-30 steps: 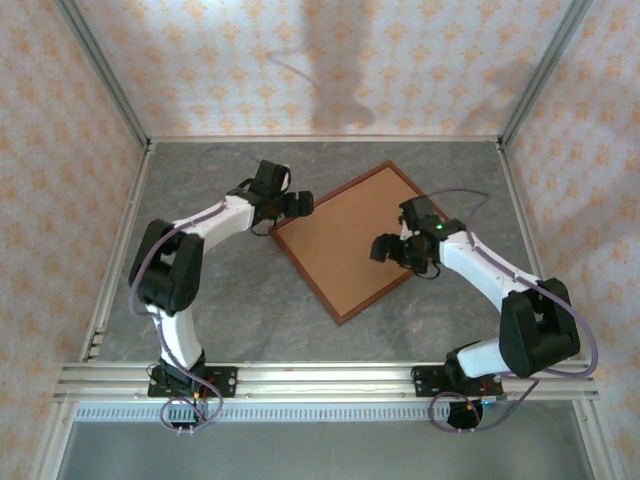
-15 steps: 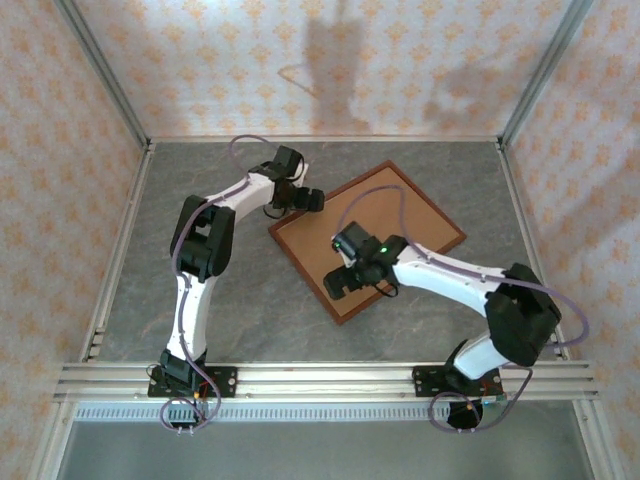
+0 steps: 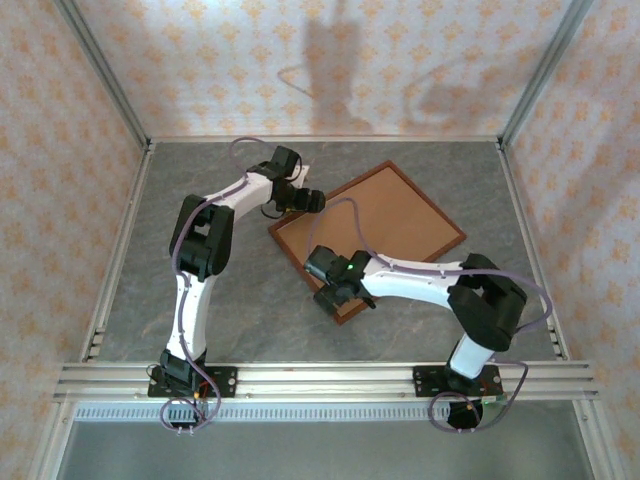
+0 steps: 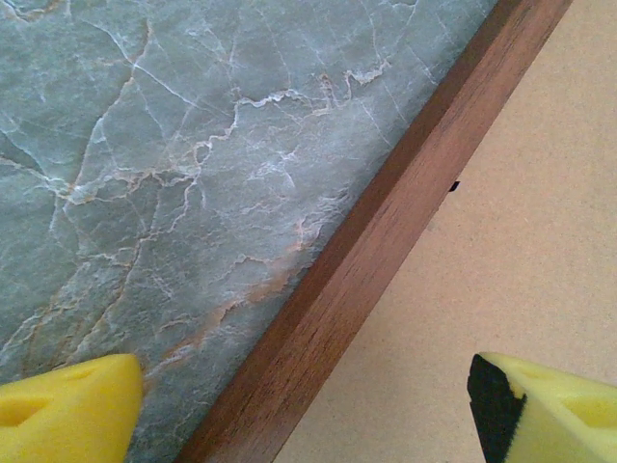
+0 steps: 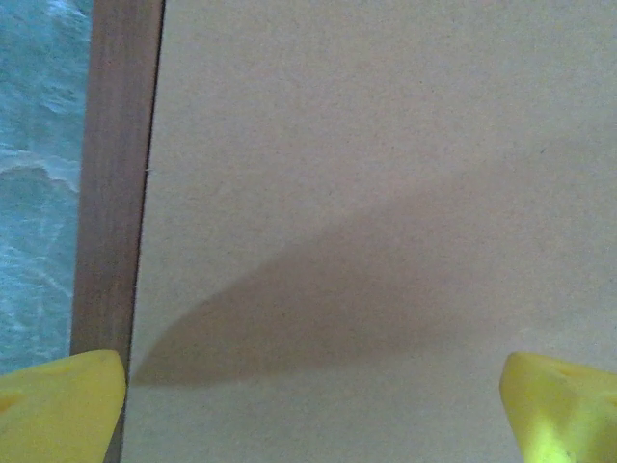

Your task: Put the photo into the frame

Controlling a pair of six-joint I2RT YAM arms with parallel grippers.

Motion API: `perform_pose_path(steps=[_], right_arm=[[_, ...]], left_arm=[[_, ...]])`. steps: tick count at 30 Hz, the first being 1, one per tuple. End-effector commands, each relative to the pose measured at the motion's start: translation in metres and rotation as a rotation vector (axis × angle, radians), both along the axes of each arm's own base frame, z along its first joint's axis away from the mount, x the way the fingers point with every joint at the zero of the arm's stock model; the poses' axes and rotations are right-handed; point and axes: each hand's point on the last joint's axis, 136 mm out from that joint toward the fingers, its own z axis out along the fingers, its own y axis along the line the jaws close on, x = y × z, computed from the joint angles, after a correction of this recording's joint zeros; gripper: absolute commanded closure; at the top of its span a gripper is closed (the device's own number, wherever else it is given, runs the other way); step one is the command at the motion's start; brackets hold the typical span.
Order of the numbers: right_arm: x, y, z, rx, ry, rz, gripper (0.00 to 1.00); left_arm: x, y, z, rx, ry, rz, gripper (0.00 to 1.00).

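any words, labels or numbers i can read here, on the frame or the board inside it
None can be read.
The frame is bare wood moulding, no label or mark.
The brown backing board is plain, with only one tiny dark speck near its edge.
The wallpaper carries a repeated ornament, no lettering.

We see the frame (image 3: 431,199) lying flat on the grey marbled table (image 3: 250,300), turned diamond-wise at the centre of the top view. Its thin reddish-brown wooden moulding borders a plain tan board (image 3: 385,225).
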Motion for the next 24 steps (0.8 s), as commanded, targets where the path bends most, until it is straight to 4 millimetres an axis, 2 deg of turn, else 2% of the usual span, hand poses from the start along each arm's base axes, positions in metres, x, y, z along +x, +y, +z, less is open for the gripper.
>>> perform_pose_path(steps=[1,11,20,24], right_arm=[[0.010,-0.007,0.008,-0.098,-0.084,0.011,0.00],[0.013,-0.015,0.004,-0.174,-0.105,0.012,0.00],[0.021,-0.022,0.027,-0.175,-0.179,-0.021,0.03],[0.018,-0.019,0.037,-0.097,-0.159,-0.050,0.03]], left_arm=[[-0.020,-0.008,-0.021,-0.028,0.094,-0.025,0.15],[-0.021,-0.007,-0.023,-0.025,0.095,-0.027,0.15],[-0.020,-0.005,-0.025,-0.022,0.098,-0.024,0.15],[-0.021,-0.005,-0.027,-0.021,0.101,-0.024,0.15]])
